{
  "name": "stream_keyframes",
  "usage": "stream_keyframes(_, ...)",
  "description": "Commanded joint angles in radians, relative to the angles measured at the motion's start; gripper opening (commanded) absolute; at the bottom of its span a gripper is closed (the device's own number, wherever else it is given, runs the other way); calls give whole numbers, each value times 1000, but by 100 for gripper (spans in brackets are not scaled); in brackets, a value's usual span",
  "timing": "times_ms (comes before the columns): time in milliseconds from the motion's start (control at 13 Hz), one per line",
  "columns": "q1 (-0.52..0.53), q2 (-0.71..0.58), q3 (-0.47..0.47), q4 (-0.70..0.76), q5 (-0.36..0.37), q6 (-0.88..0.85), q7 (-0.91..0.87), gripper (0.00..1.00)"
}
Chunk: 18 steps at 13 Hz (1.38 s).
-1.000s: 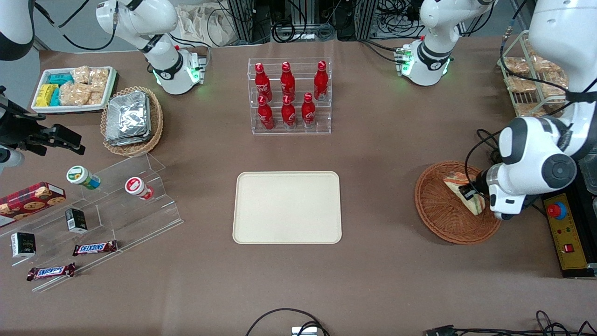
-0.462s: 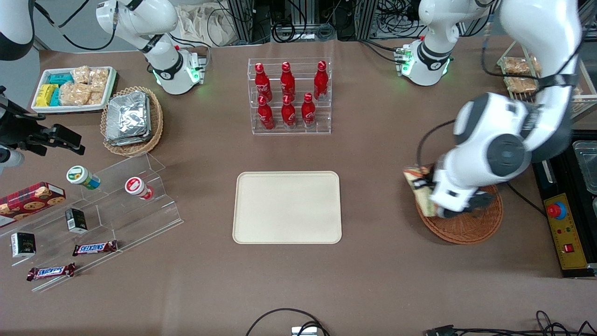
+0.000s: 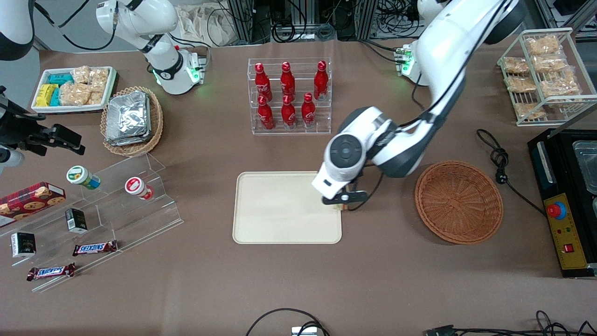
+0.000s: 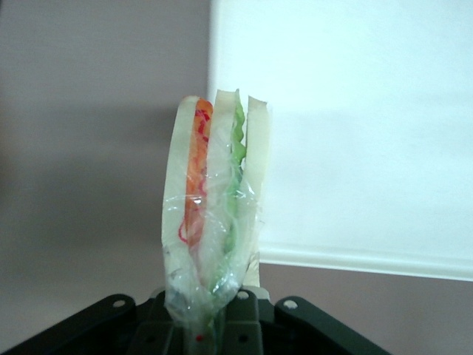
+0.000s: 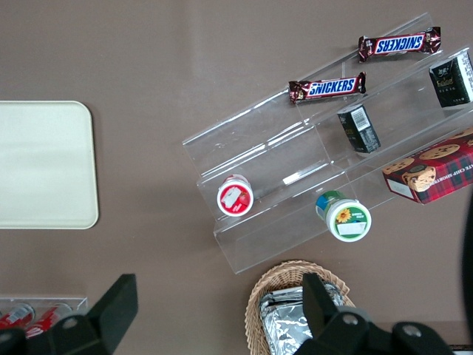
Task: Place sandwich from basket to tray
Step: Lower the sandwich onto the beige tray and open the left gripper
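the gripper (image 3: 343, 201) hangs over the edge of the tray (image 3: 280, 210) that faces the basket (image 3: 458, 202), its fingers closed on the base of the sandwich (image 4: 214, 214). in the left wrist view the wedge stands up from the clamp, clear wrap crinkled around three white bread layers with an orange filling band and a green one between them. below it lie both the cream tray surface and bare brown table (image 3: 396, 280), so the sandwich hangs over the tray's rim. in the front view the sandwich is almost wholly hidden under the wrist.

the reddish-brown basket sits toward the working arm's end of the table, well apart from the tray, and nothing shows in it.

counts: one tray, one round reddish basket, one sandwich. six red bottles (image 3: 288, 95) stand in a clear rack, farther from the front camera than the tray. two snickers bars (image 3: 94, 248) lie on the clear stepped stand (image 3: 130, 205) toward the parked arm's end, with two round-lidded cups (image 3: 139, 187) higher up on it.
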Motion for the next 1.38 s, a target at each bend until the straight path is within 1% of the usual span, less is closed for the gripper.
stream_keyframes(0, -33, 110, 9, 60, 72, 79, -10, 0)
stream_keyframes(154, -33, 168, 9, 60, 168, 136, -13, 0)
stream_keyframes(231, -36, 172, 9, 60, 187, 142, -16, 0)
stream_keyframes(462, -37, 170, 8, 60, 184, 141, -13, 1)
stream_keyframes(538, -37, 167, 8, 61, 181, 136, -14, 18)
stream_keyframes(615, -36, 160, 8, 61, 180, 127, -16, 38)
stream_keyframes(692, -28, 152, 6, 57, 180, 128, -19, 99)
stream_keyframes(1000, -34, 85, 0, 54, 177, 83, -22, 100)
stream_keyframes(1154, -30, 8, -1, 36, 172, -9, -19, 100)
stream_keyframes(1231, -23, -47, -9, 7, 140, -40, -11, 100)
stream_keyframes(1308, 2, -124, -14, -61, 85, -40, -8, 100)
